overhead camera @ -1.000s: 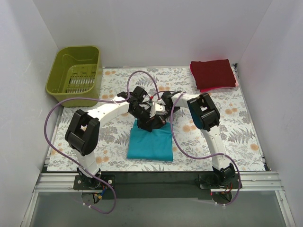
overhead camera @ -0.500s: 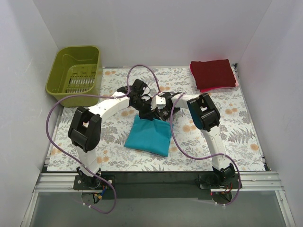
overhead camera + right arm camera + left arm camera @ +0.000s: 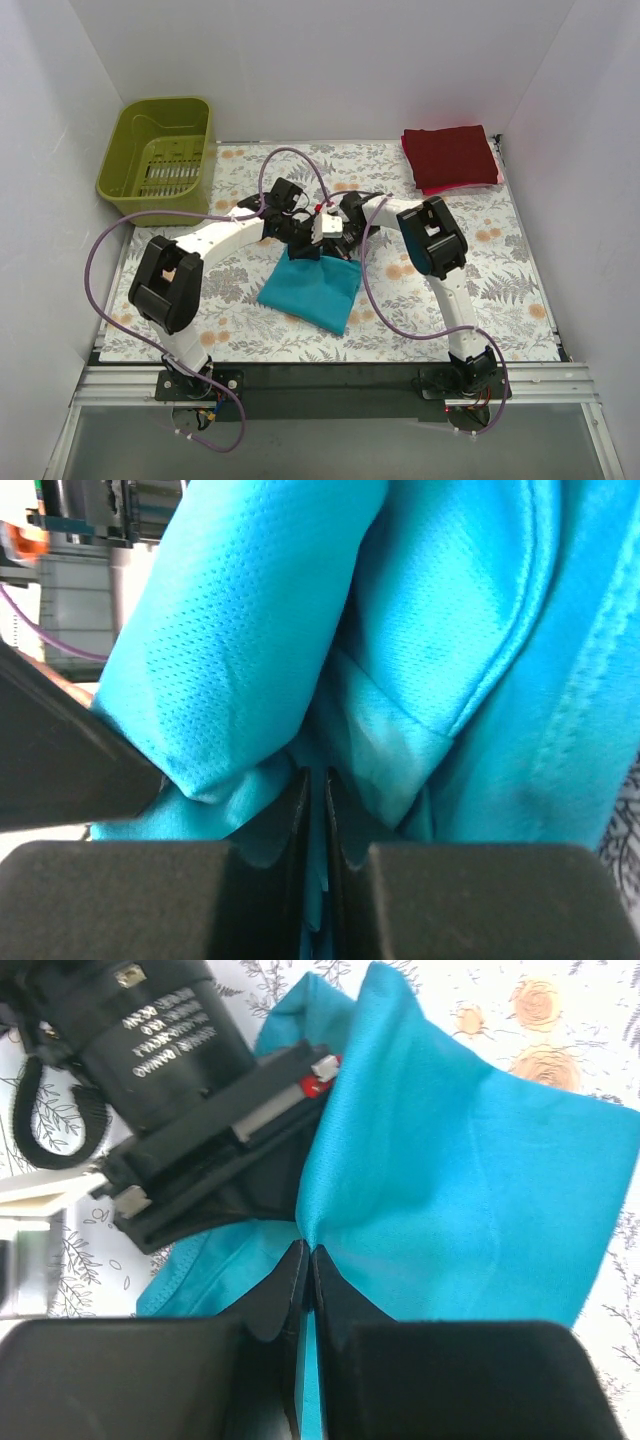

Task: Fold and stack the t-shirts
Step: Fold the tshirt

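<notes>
Top external view puts the teal shirt (image 3: 308, 290) on the middle of the bench (image 3: 500, 280), a skewed folded rectangle with its far edge raised where both my claws meet. My left claw (image 3: 307, 1257) is pressed together on a pinch of that edge. My right claw (image 3: 316, 780) is likewise clamped on bunched teal cloth just beside it. The red stack (image 3: 452, 155) sits at the far right corner, well apart. I judge the folding about finished and the adjusting step in hand. Next I must open both claws and let go of the cloth, leaving the shirt on the bench.
</notes>
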